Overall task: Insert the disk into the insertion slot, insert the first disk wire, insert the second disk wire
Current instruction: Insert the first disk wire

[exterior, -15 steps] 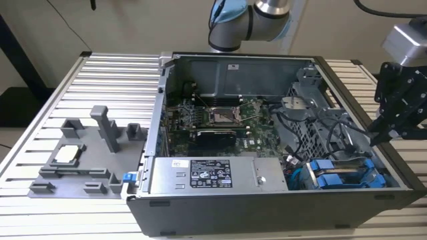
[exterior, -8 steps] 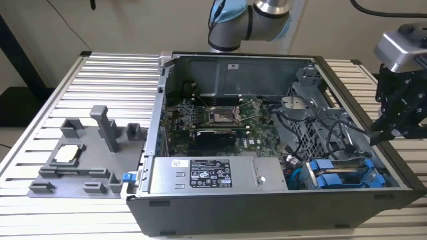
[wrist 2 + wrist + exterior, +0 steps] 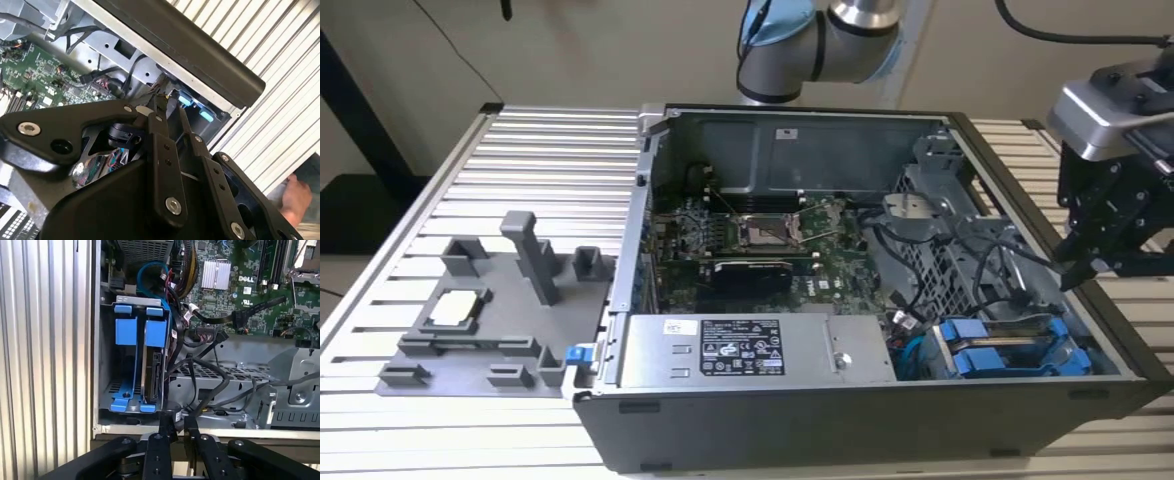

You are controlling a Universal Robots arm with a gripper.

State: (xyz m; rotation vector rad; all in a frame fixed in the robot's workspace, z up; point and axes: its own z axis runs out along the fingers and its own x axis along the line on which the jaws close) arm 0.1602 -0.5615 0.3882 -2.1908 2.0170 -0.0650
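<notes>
— Where do we find the gripper (image 3: 1067,277)?

— In the exterior view it hangs over the open computer case (image 3: 854,425), at the wall on the exterior view's right, with its tip pointing down toward the rim.

— And the disk (image 3: 152,375)?

— We see it already in the insertion slot (image 3: 116,386). It stands on edge in the grey cage, and its blue handle end faces the power-supply box (image 3: 740,350). Just beside it, on the side of the case's outer wall, stands a second blue carrier (image 3: 126,332). We cannot tell whether that one holds a drive.

— Does the gripper touch the disk?

— No, we see them apart. In the first wrist view the tip sits at the case rim, near the end of the disk opposite the handle.

— Has it hold of anything?

— We cannot tell, but it is slightly open. Black cables (image 3: 200,370) loop beside the disk on the motherboard (image 3: 761,240) side. One of them runs down toward the tip, but we cannot make out whether they touch. A blue cable (image 3: 145,270) arcs above the handles.

— What else do we see?

— The case lies on a slatted table (image 3: 520,160), with a grey fixture (image 3: 494,310) beside it on the exterior view's left. In the second wrist view a person's hand (image 3: 295,197) shows over the table, beyond the case.
</notes>
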